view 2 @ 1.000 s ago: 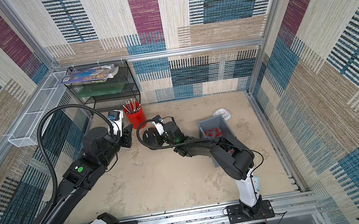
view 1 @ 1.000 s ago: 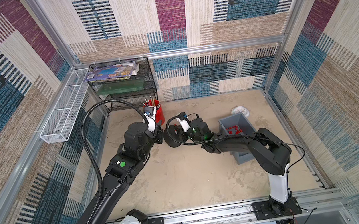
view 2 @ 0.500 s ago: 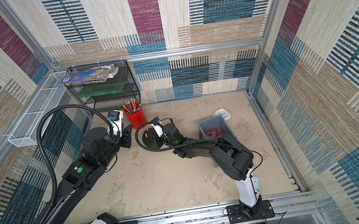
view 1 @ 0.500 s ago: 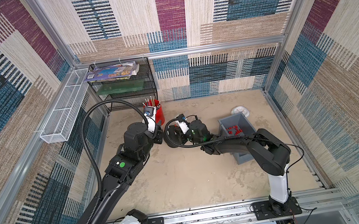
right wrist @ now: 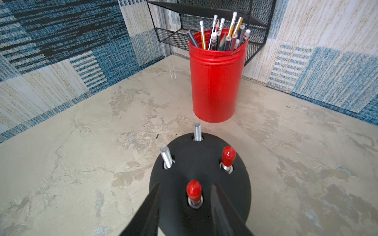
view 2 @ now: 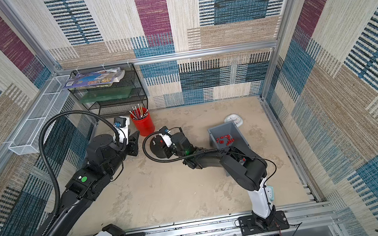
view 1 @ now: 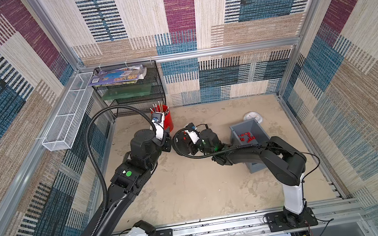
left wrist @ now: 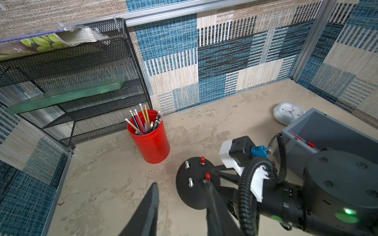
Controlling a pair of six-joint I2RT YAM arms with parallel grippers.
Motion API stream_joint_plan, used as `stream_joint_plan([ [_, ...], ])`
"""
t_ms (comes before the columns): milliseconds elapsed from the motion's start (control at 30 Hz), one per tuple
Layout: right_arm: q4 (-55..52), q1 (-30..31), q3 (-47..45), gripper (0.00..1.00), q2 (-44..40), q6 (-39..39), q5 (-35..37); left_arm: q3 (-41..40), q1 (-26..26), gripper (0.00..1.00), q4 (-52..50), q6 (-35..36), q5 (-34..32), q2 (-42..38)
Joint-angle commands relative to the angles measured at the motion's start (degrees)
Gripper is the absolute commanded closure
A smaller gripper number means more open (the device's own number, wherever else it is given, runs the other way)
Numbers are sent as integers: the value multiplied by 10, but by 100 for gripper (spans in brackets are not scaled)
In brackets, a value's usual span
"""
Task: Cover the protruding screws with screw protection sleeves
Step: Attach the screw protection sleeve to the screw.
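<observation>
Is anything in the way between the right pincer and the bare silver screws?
Only a small red plastic sleeve, already on its screw, standing between the right pincer's open jaws. The two bare silver metal screws stick up beyond it on the black dome-shaped base.

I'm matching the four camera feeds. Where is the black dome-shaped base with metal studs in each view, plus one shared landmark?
In a top view: black dome-shaped base near picture centre, just below the red cylindrical pencil cup.
In a top view: base left of centre, below the cup.
Left wrist: base nearer the camera than the cup.
Right wrist: base close up, cup behind it.
Shared landmark: the cup.
</observation>
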Motion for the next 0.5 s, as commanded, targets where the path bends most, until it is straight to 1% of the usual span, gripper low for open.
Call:
stream_joint_plan([
  [0, 17, 1, -3, 57, -19, -2, -7, 0, 0, 63, 28, 6, 2, -1],
  [167, 1, 2, -5, 56, -59, 13, -24, -1, 0, 63, 30, 11, -3, -4],
  [300, -54, -5, -6, 56, -126, 40, -5, -5, 0, 63, 34, 19, -1, -4],
  [400, -157, -24, 5, 56, -186, 74, 31, -9, -1, 61, 39, 27, 32, 0],
  [467, -245, -47, 12, 57, -228, 114, 60, -12, -2, 59, 46, 33, 67, 2],
])
